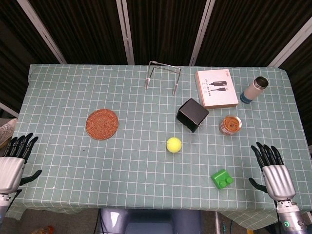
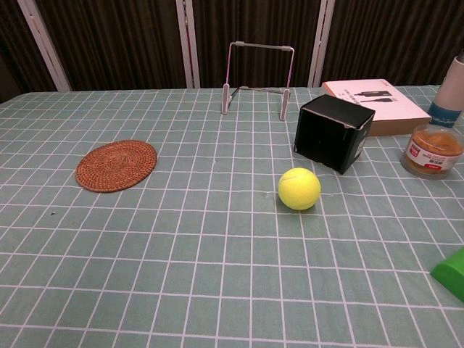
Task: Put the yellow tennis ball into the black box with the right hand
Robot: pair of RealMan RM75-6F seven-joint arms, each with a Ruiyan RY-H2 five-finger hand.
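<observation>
The yellow tennis ball (image 1: 174,144) (image 2: 299,188) lies on the checked tablecloth near the table's middle. Just behind it and a little to the right stands the black box (image 1: 192,115) (image 2: 333,132), tipped at an angle. My right hand (image 1: 272,167) hovers at the table's front right edge, fingers spread and empty, well to the right of the ball. My left hand (image 1: 13,158) hovers at the front left edge, fingers spread, holding nothing. Neither hand shows in the chest view.
A green block (image 1: 222,178) (image 2: 453,272) lies between the ball and my right hand. A woven coaster (image 1: 102,124) sits left. A metal stand (image 1: 164,75), a white-and-orange box (image 1: 216,88), a bottle (image 1: 254,89) and a small jar (image 1: 230,125) line the back right.
</observation>
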